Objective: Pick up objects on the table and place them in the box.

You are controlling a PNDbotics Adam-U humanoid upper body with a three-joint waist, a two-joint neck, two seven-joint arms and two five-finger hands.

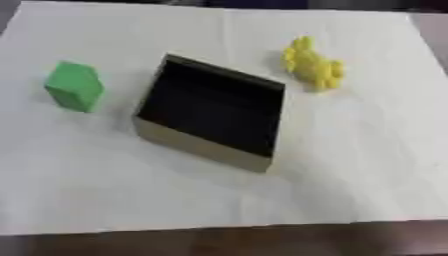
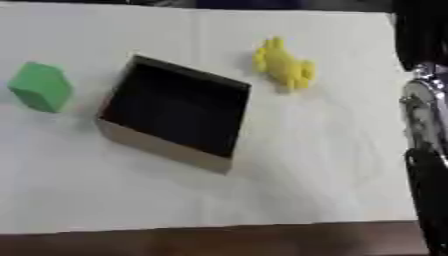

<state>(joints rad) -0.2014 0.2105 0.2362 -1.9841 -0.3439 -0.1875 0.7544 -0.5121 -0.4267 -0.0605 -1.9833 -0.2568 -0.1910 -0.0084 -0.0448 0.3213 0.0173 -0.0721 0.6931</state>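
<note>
Open tan cardboard box with dark inside (image 1: 210, 112) mid white-covered table (image 1: 350, 170), askew. Green block (image 1: 74, 86) to its left, lumpy yellow object (image 1: 312, 64) at its far right, both apart from box. Right arm (image 2: 427, 125) along right edge, beyond yellow object; hand itself only partly seen, fingers can't tell

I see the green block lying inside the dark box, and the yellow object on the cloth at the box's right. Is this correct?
Not quite. The green block lies on the white cloth left of the box, not inside it, as the left eye view shows. The yellow object is indeed at the right.
</note>
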